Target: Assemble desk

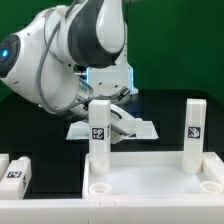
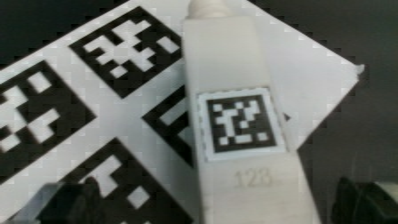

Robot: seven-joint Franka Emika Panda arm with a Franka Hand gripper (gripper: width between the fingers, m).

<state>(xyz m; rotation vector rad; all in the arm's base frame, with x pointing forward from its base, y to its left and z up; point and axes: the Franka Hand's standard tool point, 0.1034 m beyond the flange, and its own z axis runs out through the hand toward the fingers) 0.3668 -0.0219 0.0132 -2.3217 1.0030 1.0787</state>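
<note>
The white desk tabletop (image 1: 146, 160) lies rim-up at the front on the exterior view's right. Two white tagged legs stand upright in its far corner sockets, one on the left (image 1: 98, 132) and one on the right (image 1: 195, 130). My gripper (image 1: 100, 102) is at a loose leg behind the left leg. In the wrist view the loose leg (image 2: 233, 120) shows its tag and runs between my dark fingers (image 2: 361, 200), with a gap on either side. My gripper (image 2: 222, 208) looks open around it.
The marker board (image 1: 138, 128) lies on the black table just behind the left leg and fills the background in the wrist view (image 2: 107, 80). One loose white leg lies at the front on the exterior view's left. A green wall stands behind.
</note>
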